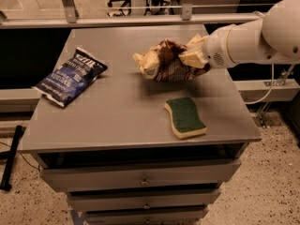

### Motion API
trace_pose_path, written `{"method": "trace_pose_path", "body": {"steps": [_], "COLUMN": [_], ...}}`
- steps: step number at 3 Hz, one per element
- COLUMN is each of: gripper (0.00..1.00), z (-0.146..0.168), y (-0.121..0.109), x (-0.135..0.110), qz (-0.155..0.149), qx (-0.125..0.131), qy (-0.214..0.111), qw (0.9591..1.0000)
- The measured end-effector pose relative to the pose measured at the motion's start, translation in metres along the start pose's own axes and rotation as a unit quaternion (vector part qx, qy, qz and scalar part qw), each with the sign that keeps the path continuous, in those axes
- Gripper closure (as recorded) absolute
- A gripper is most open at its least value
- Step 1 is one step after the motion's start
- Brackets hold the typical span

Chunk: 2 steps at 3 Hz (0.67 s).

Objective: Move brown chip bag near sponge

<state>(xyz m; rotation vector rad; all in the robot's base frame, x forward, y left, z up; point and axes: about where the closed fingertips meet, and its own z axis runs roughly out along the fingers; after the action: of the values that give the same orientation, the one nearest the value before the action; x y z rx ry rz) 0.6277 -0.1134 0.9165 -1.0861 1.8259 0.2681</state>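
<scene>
Pincer (191, 59) clamps crinkled brown chip bag (161, 63) over table (117, 114), near wavy sponge (185, 116) (green-topped).

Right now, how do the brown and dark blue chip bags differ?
The brown chip bag is crumpled, held above the table by the tool at back right; the dark blue chip bag lies flat at the left. The brown one has cream ends, the blue one white lettering. Both are snack bags.
</scene>
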Motion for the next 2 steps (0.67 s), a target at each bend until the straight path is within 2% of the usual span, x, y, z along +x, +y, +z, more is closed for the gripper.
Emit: {"method": "trace_pose_path", "body": {"steps": [1,2], "gripper": [0.84,0.63], "z": [-0.010,-0.010], "y": [0.024,0.041], "x": [0.005,0.007], "qz": [0.014,0.020], "qx": [-0.043,-0.083], "qy": [0.025,0.042], "qw": [0.9987,0.9954]}}
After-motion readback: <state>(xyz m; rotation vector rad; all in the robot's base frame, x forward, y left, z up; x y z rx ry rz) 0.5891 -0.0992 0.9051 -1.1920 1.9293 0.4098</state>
